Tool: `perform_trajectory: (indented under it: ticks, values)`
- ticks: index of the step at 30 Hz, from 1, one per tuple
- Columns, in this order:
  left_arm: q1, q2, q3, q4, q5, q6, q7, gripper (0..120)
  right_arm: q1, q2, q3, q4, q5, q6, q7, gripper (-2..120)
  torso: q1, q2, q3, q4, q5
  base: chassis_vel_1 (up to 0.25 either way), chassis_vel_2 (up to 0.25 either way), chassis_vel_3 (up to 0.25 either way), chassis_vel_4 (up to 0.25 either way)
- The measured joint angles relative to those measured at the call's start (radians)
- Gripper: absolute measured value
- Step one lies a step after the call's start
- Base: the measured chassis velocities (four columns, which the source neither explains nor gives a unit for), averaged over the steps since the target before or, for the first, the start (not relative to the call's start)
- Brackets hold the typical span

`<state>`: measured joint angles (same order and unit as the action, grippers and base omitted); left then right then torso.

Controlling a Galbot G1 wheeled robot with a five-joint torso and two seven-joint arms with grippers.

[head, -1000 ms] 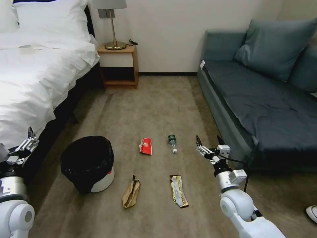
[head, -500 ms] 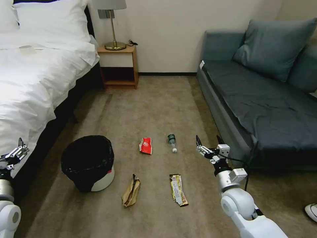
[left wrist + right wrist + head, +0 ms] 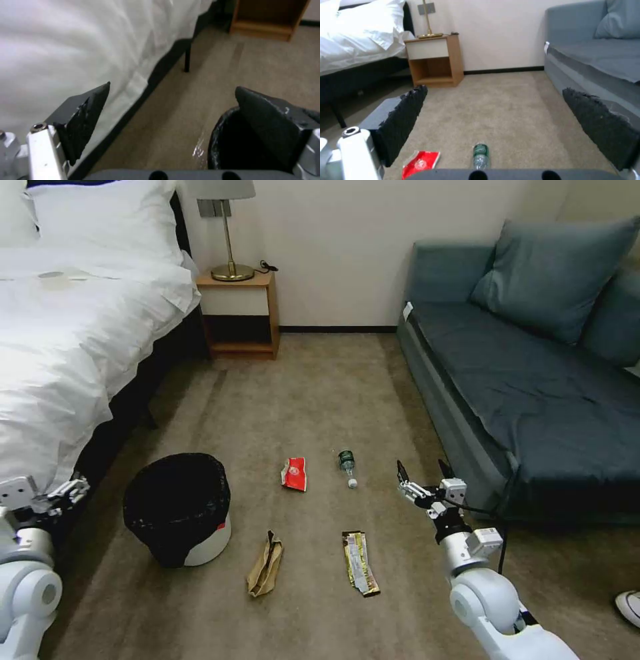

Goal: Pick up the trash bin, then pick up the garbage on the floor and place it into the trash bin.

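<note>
One bin [image 3: 179, 508], four litter pieces on the floor.
Bin interior looks empty, though dark. Left pincer [image 3: 65, 491] at its 9 o'clock, wide; right pincer [image 3: 423, 478] wide.

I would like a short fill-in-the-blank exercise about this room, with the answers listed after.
1. The trash bin is lined with a ____ bag.
2. The clear bottle lies on the ____.
3. The right gripper has its fingers ____.
4. The lamp stands on the wooden ____.

Answers: black; carpet; open; nightstand
</note>
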<state>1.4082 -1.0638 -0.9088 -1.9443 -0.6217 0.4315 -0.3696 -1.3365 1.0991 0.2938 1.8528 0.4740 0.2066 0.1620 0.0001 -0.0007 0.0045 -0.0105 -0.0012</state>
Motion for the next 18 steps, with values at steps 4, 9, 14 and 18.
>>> perform_trajectory:
  ticks: [4, 9, 14, 18]
  values:
    - [-0.05, 0.017, 0.04, 0.052, -0.013, 0.006, -0.005, 99, 0.0, 0.03, -0.003, -0.017, -0.009, 0.006, -0.005, 100, 0.0, 0.0, 0.0, 0.0, 0.0001, 0.0, 0.0, 0.0, 0.0]
    - [-0.117, 0.035, 0.093, 0.125, -0.039, 0.022, -0.011, 99, 0.018, 0.061, -0.008, -0.038, -0.011, 0.008, -0.006, 100, 0.0, 0.0, 0.0, 0.0002, 0.0, 0.0, 0.0, 0.0, 0.0]
    - [-0.222, 0.054, 0.192, 0.244, -0.052, 0.041, -0.019, 99, 0.051, 0.092, -0.013, -0.064, -0.009, 0.008, -0.007, 100, 0.0, 0.0, 0.0, 0.0002, 0.0, 0.0, 0.0, 0.0, 0.0]
    - [-0.31, 0.059, 0.303, 0.324, -0.057, 0.046, -0.018, 98, 0.066, 0.117, -0.014, -0.09, -0.009, 0.008, -0.008, 100, 0.0, 0.0, 0.0, -0.0001, 0.0, 0.0, 0.0, 0.0, 0.0]
